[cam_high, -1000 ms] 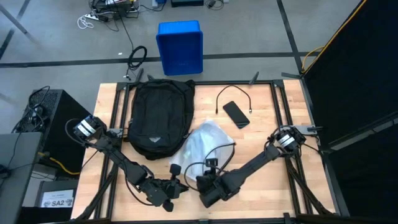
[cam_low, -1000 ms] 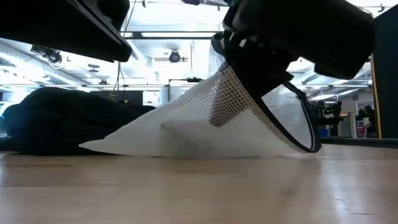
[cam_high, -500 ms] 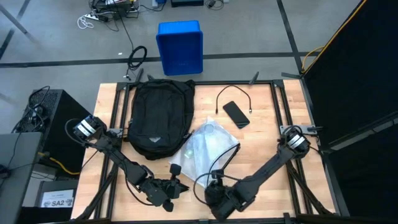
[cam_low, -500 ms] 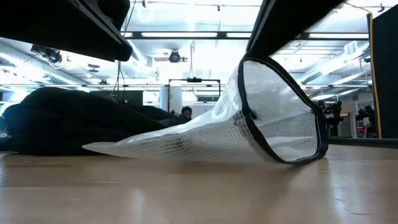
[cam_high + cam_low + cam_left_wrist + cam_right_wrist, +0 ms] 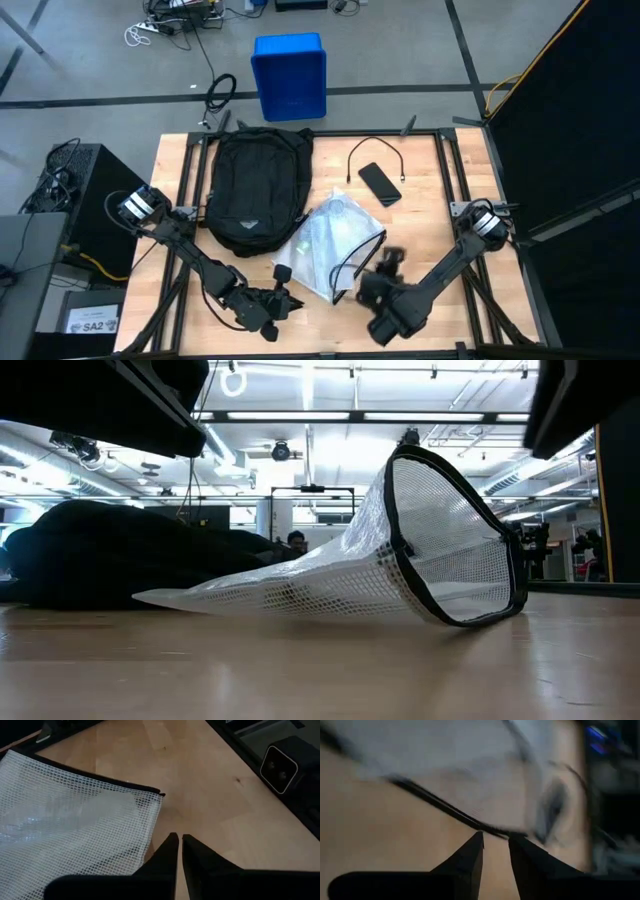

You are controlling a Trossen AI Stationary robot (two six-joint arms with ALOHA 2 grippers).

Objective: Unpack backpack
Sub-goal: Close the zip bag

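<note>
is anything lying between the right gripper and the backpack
Yes. The white mesh pouch lies on the table between the right gripper and the backpack, its far edge against the backpack's side. The gripper sits just off the pouch's black-rimmed open end.

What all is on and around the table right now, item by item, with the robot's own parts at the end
backpack: one, black, far left part of the table, lying flat
mesh pouch: one, white with black edging, mid-table beside the backpack, its open end propped up
phone: one, black, far right part of the table
cable: one, black, just beyond the phone
table: one, light wood with a black frame
crate: one, blue, on the floor beyond the table
left gripper: one, dark, shut, empty, near edge of the table by the pouch's corner
right gripper: one, dark, fingers slightly apart, holding nothing, near edge just right of the pouch
</note>
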